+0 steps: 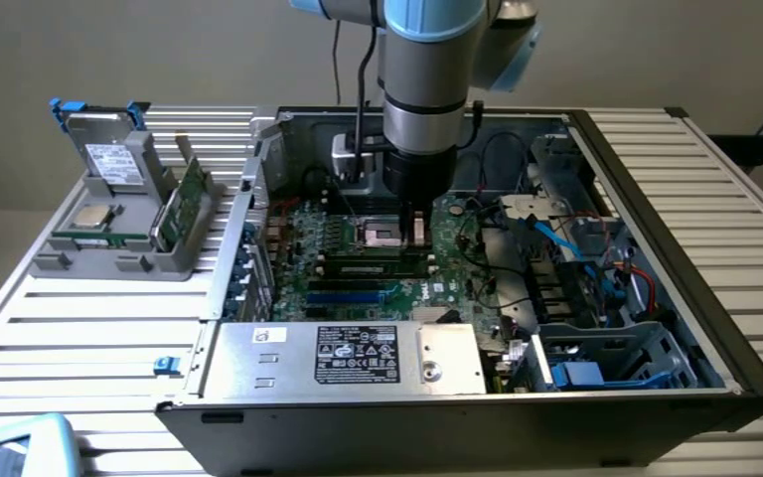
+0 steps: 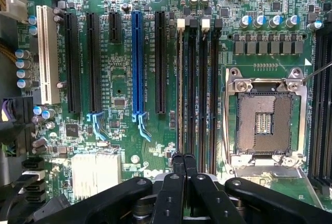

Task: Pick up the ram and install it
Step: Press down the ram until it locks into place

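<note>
— Where is the ram (image 1: 191, 202) right now?

— In a memory slot on the motherboard, inside the open computer case (image 1: 699, 298). My guess is the slot keeps it upright so my shut fingers can press it down. I am close to it.

— And your claw (image 2: 184, 163)?

— Down inside the case, low over the motherboard (image 2: 119, 79), near the black memory slots (image 2: 199, 89) next to the empty processor socket (image 2: 264, 120). My fingers (image 2: 178, 164) are pressed together, tip against tip, with nothing between them. One slot holds the stick already.
</note>
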